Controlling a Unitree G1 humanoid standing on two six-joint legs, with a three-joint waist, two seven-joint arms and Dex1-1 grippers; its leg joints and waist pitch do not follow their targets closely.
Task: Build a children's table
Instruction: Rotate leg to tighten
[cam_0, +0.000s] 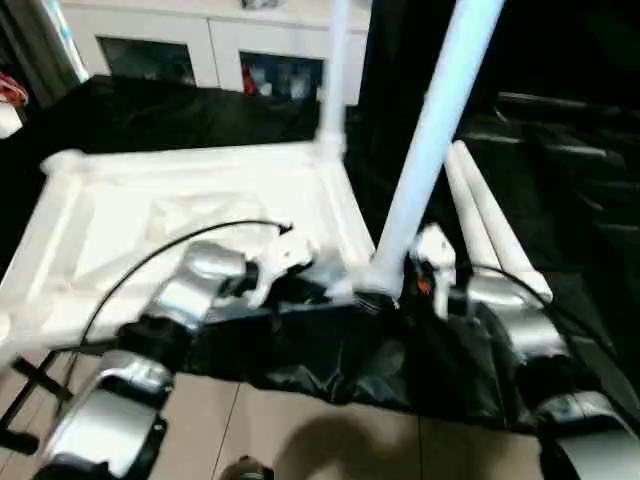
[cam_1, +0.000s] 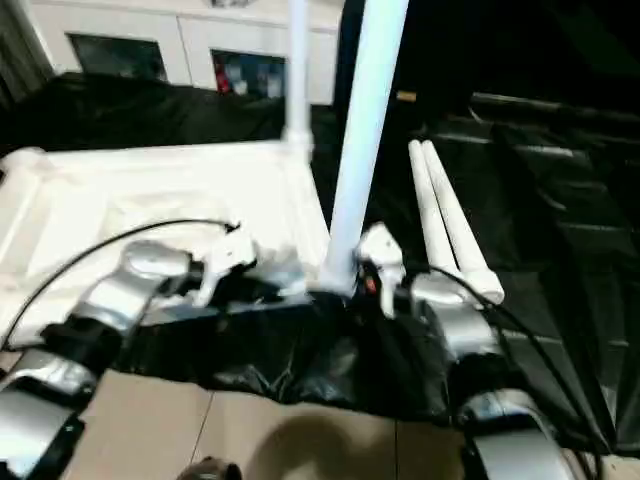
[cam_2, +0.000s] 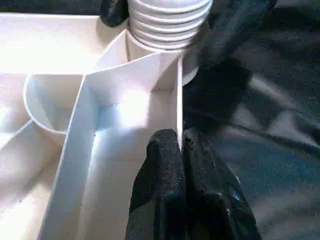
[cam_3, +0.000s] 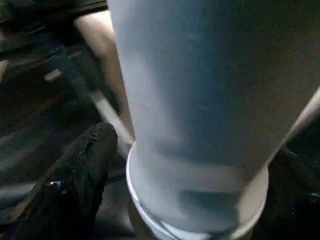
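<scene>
The children's table top (cam_0: 120, 230) lies upside down on black cloth. One white leg (cam_0: 335, 70) stands in its far right corner socket. A second leg (cam_0: 430, 130) stands upright at the near right corner, its ribbed end (cam_2: 167, 20) in the socket. My left gripper (cam_2: 181, 137) is shut on the top's thin rim wall just beside that socket. My right gripper (cam_3: 195, 165) stands open around the base of this leg, one black finger (cam_3: 75, 185) on each side and a small gap to the flared collar. Two loose legs (cam_0: 490, 220) lie side by side on the cloth to the right.
A white cabinet with glass doors (cam_0: 210, 45) stands behind the table top. The black cloth (cam_0: 330, 360) hangs over the near edge, with tiled floor (cam_0: 300, 430) below it. A black frame (cam_0: 25, 385) sticks out at the lower left.
</scene>
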